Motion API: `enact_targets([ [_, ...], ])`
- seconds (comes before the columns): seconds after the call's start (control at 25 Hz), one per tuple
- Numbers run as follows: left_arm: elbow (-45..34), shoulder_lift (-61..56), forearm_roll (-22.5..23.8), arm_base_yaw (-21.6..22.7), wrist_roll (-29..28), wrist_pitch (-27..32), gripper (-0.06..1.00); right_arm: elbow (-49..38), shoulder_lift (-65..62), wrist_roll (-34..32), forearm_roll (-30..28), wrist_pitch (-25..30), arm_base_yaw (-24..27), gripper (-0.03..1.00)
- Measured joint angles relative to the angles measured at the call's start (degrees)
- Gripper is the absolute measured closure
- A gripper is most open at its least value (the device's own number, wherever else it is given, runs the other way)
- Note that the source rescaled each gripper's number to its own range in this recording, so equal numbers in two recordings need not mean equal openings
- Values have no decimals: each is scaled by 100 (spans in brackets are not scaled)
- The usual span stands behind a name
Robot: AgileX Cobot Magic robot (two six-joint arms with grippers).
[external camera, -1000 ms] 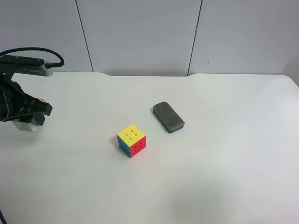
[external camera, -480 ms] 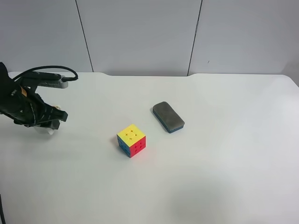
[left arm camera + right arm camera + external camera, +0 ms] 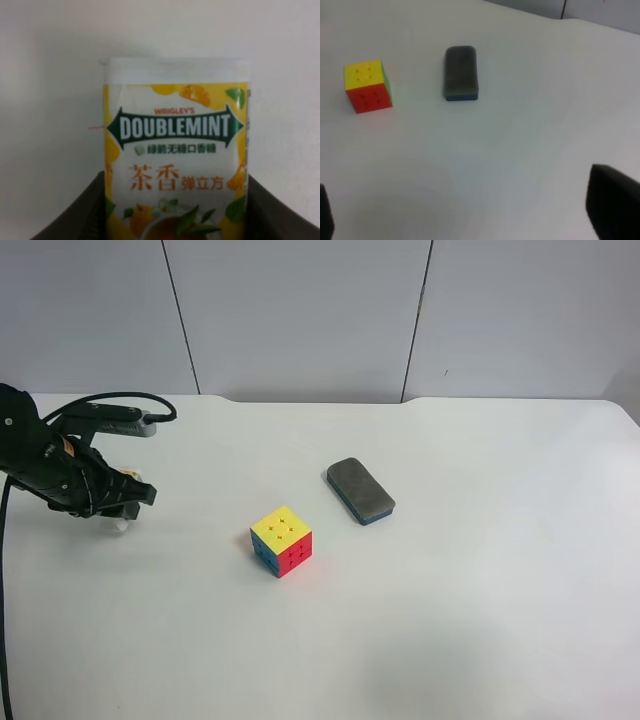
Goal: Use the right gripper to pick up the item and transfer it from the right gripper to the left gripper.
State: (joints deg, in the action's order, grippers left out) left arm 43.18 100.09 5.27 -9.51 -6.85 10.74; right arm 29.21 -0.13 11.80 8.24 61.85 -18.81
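Handover looks done, as the item (image 3: 175, 150) is clamped in the left gripper (image 3: 120, 502) near the tabletop's (image 3: 480, 620) left edge, the right gripper (image 3: 470, 220) is spread empty, so only retreat seems needed.

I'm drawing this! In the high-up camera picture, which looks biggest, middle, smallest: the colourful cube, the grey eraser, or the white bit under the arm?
1. Grey eraser and colourful cube: look alike.
2. White bit: smallest, mostly hidden.
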Motion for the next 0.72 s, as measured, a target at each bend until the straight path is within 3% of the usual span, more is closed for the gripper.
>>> enact_targets([
  [0.4, 0, 20, 0, 0, 1, -57, 92, 0, 0, 0, 0, 0, 0, -3],
  [0.48, 0, 20, 0, 0, 1, -64, 61, 0, 0, 0, 0, 0, 0, -3],
  [0.56, 0, 24, -5, 0, 1, -87, 18, 0, 0, 0, 0, 0, 0, -3],
  [0.64, 0, 38, -5, 0, 1, -93, 2, 0, 0, 0, 0, 0, 0, -3],
  [0.72, 0, 38, -5, 0, 1, -54, -3, 0, 0, 0, 0, 0, 0, -3],
])
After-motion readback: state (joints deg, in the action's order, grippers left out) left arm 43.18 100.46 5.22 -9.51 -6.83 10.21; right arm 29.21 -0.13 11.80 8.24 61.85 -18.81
